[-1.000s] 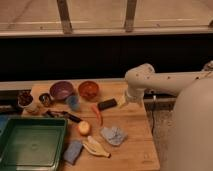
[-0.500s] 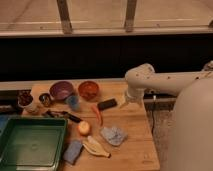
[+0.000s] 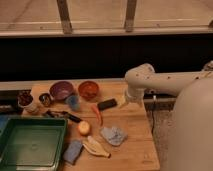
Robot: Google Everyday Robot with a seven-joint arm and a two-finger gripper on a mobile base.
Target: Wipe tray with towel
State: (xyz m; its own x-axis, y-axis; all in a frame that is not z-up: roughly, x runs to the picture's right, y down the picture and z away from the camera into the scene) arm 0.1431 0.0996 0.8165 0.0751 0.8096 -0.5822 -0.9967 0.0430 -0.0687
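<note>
The green tray (image 3: 31, 148) is seen at the lower left corner of the wooden surface (image 3: 136, 126), its near edge cut off by the frame. The towel (image 3: 114, 135), a crumpled grey-blue cloth, is laid flat on the surface to the right of the tray and well apart from it; it is touched by nothing. Between tray and towel, a blue sponge (image 3: 73, 151) is placed just beside the tray's right rim, with a banana (image 3: 96, 148) next to it and a round orange fruit (image 3: 84, 128) a little farther back. A thin red-orange item (image 3: 96, 114) is found behind the fruit, and a dark utensil (image 3: 65, 116) is laid near the tray's far rim.

Along the back of the surface a purple bowl (image 3: 62, 90) and an orange bowl (image 3: 89, 90) are set side by side, with a blue cup (image 3: 73, 102) in front of them and two small containers (image 3: 26, 99) at the far left. A black rectangular object (image 3: 106, 104) is placed to the right of the cup.

The end effector (image 3: 122, 101) is held low over the surface just beside the right end of the black object, at the end of the white arm (image 3: 165, 81) reaching in from the right, well apart from towel and tray. It is partly open.
</note>
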